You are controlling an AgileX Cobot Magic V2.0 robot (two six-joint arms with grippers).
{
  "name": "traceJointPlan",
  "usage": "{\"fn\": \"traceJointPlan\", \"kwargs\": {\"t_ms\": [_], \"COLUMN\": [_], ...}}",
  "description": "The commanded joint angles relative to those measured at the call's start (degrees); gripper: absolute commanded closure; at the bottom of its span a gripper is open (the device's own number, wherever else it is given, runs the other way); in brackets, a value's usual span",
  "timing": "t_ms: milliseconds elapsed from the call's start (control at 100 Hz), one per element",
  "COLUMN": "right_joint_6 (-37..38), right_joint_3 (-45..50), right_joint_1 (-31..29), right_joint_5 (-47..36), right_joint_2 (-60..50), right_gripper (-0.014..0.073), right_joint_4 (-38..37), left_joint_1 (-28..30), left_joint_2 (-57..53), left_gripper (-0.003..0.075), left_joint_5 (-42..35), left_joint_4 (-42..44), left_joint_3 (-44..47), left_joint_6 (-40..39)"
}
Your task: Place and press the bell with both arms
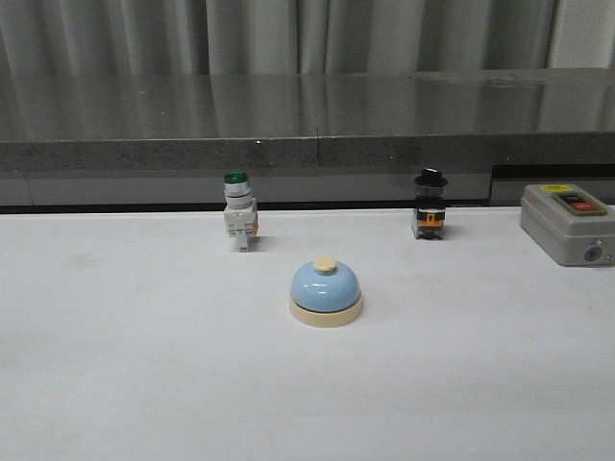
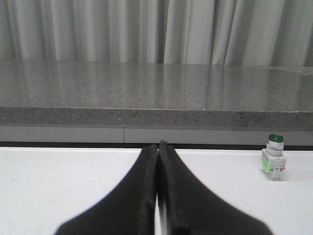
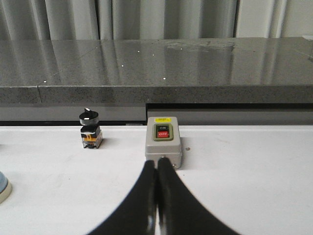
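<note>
The light-blue bell (image 1: pixel 326 291) with its cream base and cream button stands upright on the white table (image 1: pixel 144 365), near the middle. Neither arm shows in the front view. In the left wrist view my left gripper (image 2: pixel 159 145) is shut with nothing between its black fingers, well above the table; the bell is out of that view. My right gripper (image 3: pixel 157 160) is also shut and empty. A sliver of the bell's base (image 3: pixel 3 188) shows at the edge of the right wrist view, well to the side of the fingers.
A green-capped white push-button switch (image 1: pixel 239 220) stands behind the bell to the left, also seen as the switch (image 2: pixel 274 157). A black knob switch (image 1: pixel 430 206) stands behind to the right. A grey box with red and green buttons (image 1: pixel 569 222) sits at the far right. A dark stone ledge (image 1: pixel 307 125) runs along the back.
</note>
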Motion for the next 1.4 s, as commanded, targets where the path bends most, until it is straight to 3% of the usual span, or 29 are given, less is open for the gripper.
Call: {"fn": "traceJointPlan", "kwargs": {"t_ms": [0,290,900,1390], "right_joint_6": [-0.2,-0.2,-0.2,-0.2], "right_joint_3": [-4.2,-15.8,-31.9,-46.6], "right_joint_1": [-0.3,-0.3,0.9,22.3], "right_joint_5": [-2.5,13.3,13.6,11.1], "right_joint_2": [-0.6,4.4,42.9,67.6], "right_gripper": [0.0662,0.0662,0.0662,0.0662], "right_joint_4": [-0.7,-0.7,-0.7,-0.7], "left_joint_1": [0.0,0.0,0.0,0.0], "left_joint_2": [-1.8,-1.8,-1.8,-1.8], "left_gripper": [0.0741,0.0741,0.0741,0.0741], "left_joint_5": [-4.1,-4.1,-4.1,-4.1], "left_joint_4": [-0.4,-0.4,-0.4,-0.4], "left_joint_3": [2.4,2.4,2.4,2.4], "left_joint_6": [-0.3,-0.3,-0.3,-0.3]}}
